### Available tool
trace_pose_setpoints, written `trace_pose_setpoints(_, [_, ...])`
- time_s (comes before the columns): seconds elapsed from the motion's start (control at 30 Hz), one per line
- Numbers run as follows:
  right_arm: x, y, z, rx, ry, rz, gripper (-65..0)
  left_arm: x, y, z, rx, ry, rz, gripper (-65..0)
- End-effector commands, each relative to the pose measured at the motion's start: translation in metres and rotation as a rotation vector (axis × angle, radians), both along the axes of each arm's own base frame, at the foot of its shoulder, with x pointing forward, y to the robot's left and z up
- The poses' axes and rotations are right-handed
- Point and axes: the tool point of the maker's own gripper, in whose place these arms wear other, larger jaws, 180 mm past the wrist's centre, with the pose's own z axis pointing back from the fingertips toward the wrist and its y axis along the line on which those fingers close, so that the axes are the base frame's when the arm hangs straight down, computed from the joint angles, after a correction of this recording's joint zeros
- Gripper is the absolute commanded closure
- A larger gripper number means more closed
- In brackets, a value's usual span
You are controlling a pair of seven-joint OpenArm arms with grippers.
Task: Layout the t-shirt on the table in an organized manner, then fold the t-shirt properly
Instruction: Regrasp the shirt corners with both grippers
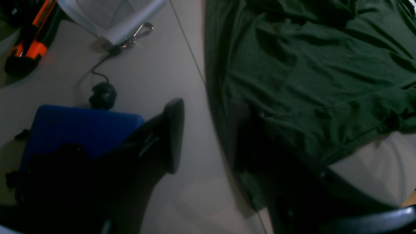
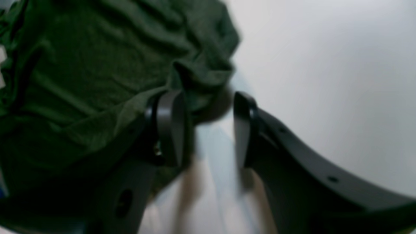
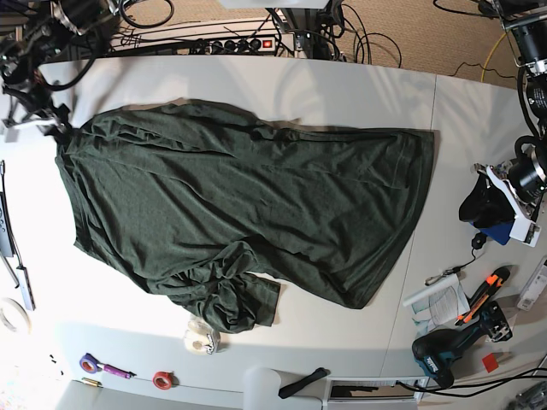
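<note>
The dark green t-shirt lies spread across the white table, wrinkled, with one sleeve bunched at the front. My right gripper is at the shirt's far left corner. In the right wrist view it is open, one finger against the cloth and a fold just beyond the tips. My left gripper is off the shirt's right edge. In the left wrist view it is open and empty, one finger over the bare table and the other over the shirt's edge.
The table's seam runs near the shirt's right edge. Paper, an orange tool and a drill lie at the right front. Tape rolls and a purple marker lie at the front. Cables and a power strip line the back.
</note>
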Motion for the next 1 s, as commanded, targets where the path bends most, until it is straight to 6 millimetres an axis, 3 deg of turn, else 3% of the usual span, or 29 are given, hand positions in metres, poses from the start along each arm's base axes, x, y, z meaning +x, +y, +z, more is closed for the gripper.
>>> trace_pose_setpoints(0.0, [0.014,-0.004,0.01,-0.003,-0.046,0.007,-25.4,0.008,0.004,0.019,0.001,-0.059,-0.003,-24.1])
trace_pose_setpoints(0.2, [0.03,0.035,-0.029,0.137,0.029,0.12,-23.8,0.005,0.005,0.014,0.01,-0.027,0.002,-24.9])
trace_pose_setpoints(0.3, [0.028,0.05,-0.034,0.137,0.075,0.207,-1.4,-0.003,0.012,0.0,0.014,0.059,0.046,-29.7])
trace_pose_setpoints(0.33, [0.027,0.051,-0.034,0.138,0.076,0.216,0.0,-0.007,0.013,-0.005,0.008,0.08,0.06,-30.8])
trace_pose_setpoints(0.63, [0.025,0.049,-0.028,0.13,0.076,0.255,0.0,-0.075,0.0,-0.065,-0.103,0.301,0.109,-32.2])
trace_pose_setpoints(0.77, [0.027,0.051,-0.026,0.14,0.059,0.257,0.0,-0.084,-0.015,-0.077,-0.153,0.332,0.116,-32.3])
trace_pose_setpoints(0.97, [0.029,0.052,-0.025,0.146,0.046,0.258,0.0,-0.089,-0.037,-0.094,-0.128,0.37,0.077,-39.4])
